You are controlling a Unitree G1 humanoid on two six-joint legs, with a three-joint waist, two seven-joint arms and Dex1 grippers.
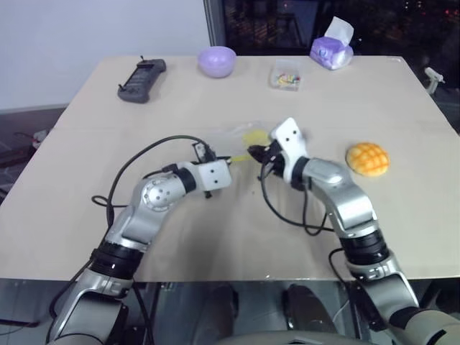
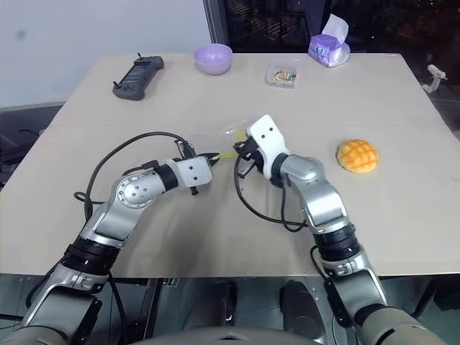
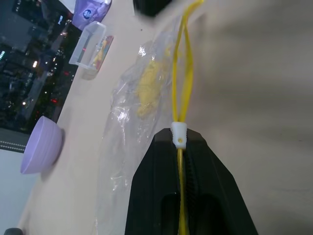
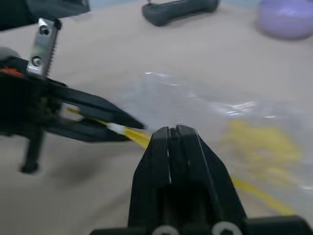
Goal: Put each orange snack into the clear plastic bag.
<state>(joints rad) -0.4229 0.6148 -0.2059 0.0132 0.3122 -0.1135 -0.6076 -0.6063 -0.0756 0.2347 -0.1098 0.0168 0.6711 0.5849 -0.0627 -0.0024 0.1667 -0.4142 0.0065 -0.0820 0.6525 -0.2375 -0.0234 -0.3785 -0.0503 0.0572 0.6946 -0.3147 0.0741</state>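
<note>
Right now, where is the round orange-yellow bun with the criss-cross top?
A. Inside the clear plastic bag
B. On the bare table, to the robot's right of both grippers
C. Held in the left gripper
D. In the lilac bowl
B: the round orange-yellow bun sits alone on the table, apart from the clear plastic bag and both grippers.

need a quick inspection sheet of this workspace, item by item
surface: beige table, bare in front of the arms
job's things: orange bun lies on the table to the right, outside the bag; clear plastic bag lies flat mid-table, its yellow strip pinched
clutter: black remote, purple bowl, small clear box of colourful bits and purple tissue pack along the far edge
grippers: left gripper shut on the yellow strip by its white slider; right gripper shut on nothing, close beside it
cables: black cables loop from both arms over the table
surroundings: pale wall far left, dark window behind
</note>
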